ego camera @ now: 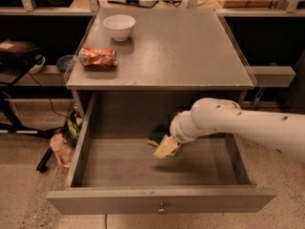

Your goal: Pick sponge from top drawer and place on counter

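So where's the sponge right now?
In the camera view, the sponge is inside the open top drawer, about midway across and toward its back wall. It is right at the end effector, which reaches in from the right, below the counter.

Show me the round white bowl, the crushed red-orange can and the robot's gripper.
Round white bowl (pixel 119 26): camera view, inner hollow.
Crushed red-orange can (pixel 97 57): camera view, its side.
Gripper (pixel 169 141): camera view, its tip, inside the grey drawer (pixel 114 163).
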Controlling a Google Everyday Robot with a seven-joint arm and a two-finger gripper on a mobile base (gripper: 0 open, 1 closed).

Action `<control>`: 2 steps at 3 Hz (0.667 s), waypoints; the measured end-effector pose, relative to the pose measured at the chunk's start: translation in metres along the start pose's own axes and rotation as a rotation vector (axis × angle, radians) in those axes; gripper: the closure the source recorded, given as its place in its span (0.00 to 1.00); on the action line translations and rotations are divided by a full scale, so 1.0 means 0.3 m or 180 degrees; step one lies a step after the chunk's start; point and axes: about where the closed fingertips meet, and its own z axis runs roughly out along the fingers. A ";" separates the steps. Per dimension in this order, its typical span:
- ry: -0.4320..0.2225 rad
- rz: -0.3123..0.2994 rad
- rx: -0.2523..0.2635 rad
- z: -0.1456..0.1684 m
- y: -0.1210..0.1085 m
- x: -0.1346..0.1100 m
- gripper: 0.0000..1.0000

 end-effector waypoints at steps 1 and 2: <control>0.0075 0.0058 -0.0117 0.050 0.001 0.032 0.00; 0.0156 0.0133 -0.0216 0.086 0.010 0.067 0.00</control>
